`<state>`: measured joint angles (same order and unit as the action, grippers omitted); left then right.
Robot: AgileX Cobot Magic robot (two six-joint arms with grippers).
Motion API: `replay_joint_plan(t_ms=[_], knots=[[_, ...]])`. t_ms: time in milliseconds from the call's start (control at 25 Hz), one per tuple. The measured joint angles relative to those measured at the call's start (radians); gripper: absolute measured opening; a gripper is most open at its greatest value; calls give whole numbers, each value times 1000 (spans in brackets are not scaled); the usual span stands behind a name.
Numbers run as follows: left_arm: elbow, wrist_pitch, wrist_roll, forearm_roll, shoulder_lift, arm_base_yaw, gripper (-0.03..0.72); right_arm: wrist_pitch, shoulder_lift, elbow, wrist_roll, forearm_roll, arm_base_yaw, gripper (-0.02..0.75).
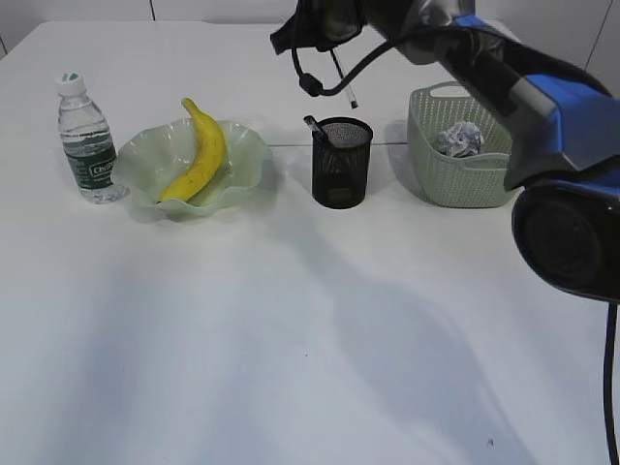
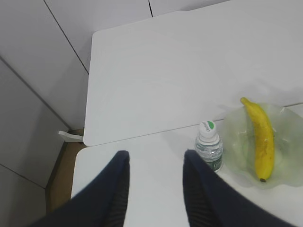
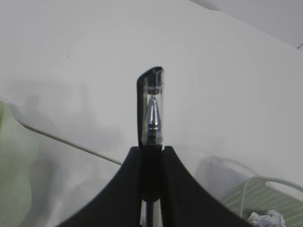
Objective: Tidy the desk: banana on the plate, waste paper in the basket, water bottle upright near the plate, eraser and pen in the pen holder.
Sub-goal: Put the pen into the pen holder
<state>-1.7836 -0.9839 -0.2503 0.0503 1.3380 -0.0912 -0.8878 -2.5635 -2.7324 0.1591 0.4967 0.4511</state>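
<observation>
Clear plastic caps the pen (image 3: 151, 106), which the right pincer (image 3: 150, 150) grips between closed fingers, its capped end sticking out beyond the fingertips. In the exterior view the pen (image 1: 342, 77) hangs from the raised right pincer, above and slightly behind the black mesh pen holder (image 1: 341, 163). Something dark already leans against the holder's rim; I cannot tell what it is. Below and to the pincer's right sits the green basket (image 1: 460, 155) with crumpled waste paper (image 1: 458, 139) inside. Well to its left, the banana (image 1: 199, 153) lies on the plate (image 1: 247, 160), with the water bottle (image 1: 86, 140) upright just beside the plate. The left pincer (image 2: 154, 161) is about half open and empty, away from the work. So the pen looks like the last step: next, bring its tip over the holder's mouth, lower it, then release.
</observation>
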Motion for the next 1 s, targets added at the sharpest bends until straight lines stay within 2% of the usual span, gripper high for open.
replay_joint_plan(t_ms=[200,680,1000], knots=[[0,0,0,0,0,0,260,24,-40,0,0,24,-4,55],[0,2,0,0,0,0,260,201,-54,0,57,45,-25,55],[0,8,0,0,17,0,260,212,-54,0,64,45,-41,55]])
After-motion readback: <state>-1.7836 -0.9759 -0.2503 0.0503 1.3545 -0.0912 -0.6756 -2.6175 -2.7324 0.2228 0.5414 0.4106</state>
